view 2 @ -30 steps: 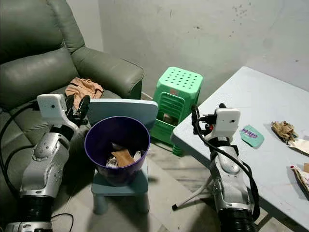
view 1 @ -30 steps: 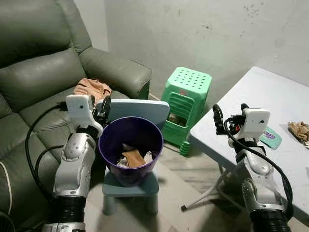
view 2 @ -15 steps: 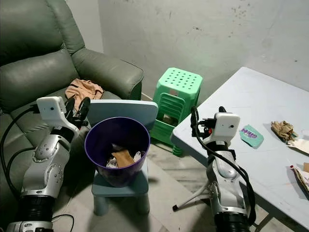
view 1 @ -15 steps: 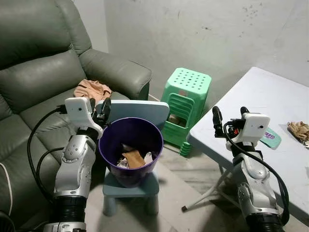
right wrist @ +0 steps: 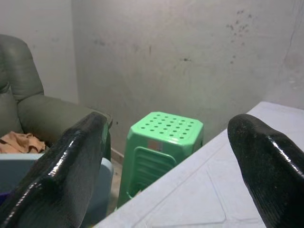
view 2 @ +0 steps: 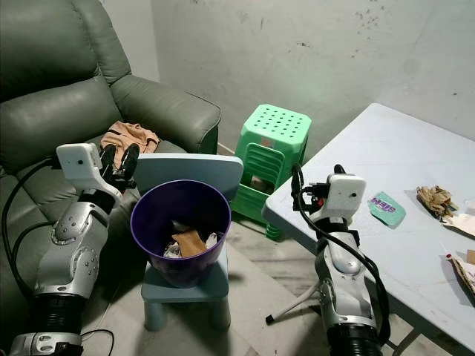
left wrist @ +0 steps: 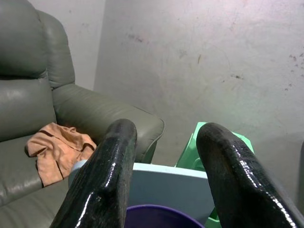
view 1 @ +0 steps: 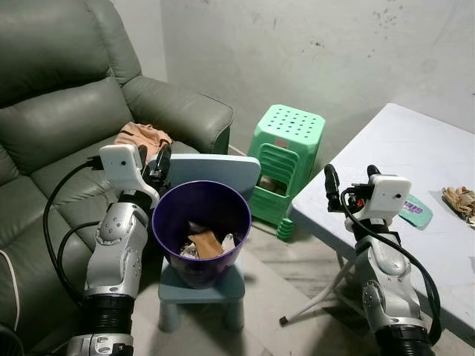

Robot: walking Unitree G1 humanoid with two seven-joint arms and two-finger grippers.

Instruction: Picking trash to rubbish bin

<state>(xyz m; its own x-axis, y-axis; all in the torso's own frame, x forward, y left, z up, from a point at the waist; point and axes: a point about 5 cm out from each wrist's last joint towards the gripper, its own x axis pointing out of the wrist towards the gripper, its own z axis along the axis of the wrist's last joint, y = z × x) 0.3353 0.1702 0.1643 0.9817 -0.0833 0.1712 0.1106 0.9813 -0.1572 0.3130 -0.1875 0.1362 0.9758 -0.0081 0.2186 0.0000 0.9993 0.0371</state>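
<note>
A purple rubbish bin [view 1: 194, 273] stands on a small blue chair [view 1: 215, 169], with crumpled paper and a brown scrap [view 1: 206, 243] inside it. My left gripper [view 1: 154, 157] hovers open and empty at the bin's left rim, its fingers [left wrist: 102, 180] apart. My right gripper [view 1: 349, 173] is raised over the left edge of the white table [view 1: 401, 141], wide open with nothing in it. On the table lie a teal wrapper [view 1: 416, 211], a crumpled brown paper [view 1: 460, 199] and more scraps [view 2: 464, 271] at the right edge.
A green plastic stool [view 1: 288, 159] stands against the wall between chair and table. A grey-green sofa [view 1: 59, 126] with an orange cloth [view 1: 141, 136] on its seat fills the left. Bare floor lies in front of the chair, crossed by the table's legs [view 1: 326, 293].
My right arm has sunk a little and drifted slightly left. The left gripper has barely shifted beside the bin. Both stay open.
</note>
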